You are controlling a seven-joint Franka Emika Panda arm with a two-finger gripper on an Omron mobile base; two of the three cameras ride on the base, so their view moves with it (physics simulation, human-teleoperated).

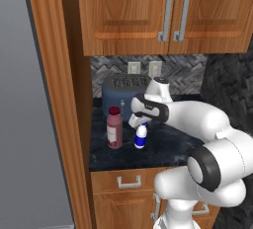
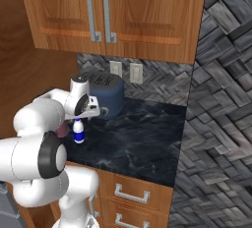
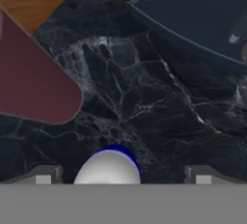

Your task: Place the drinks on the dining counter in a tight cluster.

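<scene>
Drinks were found on the small dark counter [image 1: 168, 146] beneath the wood wall cabinets [image 1: 148, 11], not on any island top. Two bottles stood upright near the counter's left end: the tall maroon bottle [image 1: 114, 128] with a red cap and pale label, and, just to its right, the small white-and-blue bottle [image 1: 141, 136]. The two stood close together but apart. A blue toaster [image 1: 123, 94] sat behind them against the herringbone backsplash, with two wall outlets [image 1: 144, 67] above it.

The gripper [image 1: 138, 120] hung directly over the small white-and-blue bottle, its jaws spread wide and holding nothing. In the hand view, the bottle's rounded white top [image 3: 108, 169] sat between the two finger tips [image 3: 42, 175], touching neither. The maroon bottle lay close on one side of that view, and the toaster's curved body [image 3: 202, 15] crowded the far side. A tall wood panel [image 1: 54, 99] bounded the counter on the left.
</scene>
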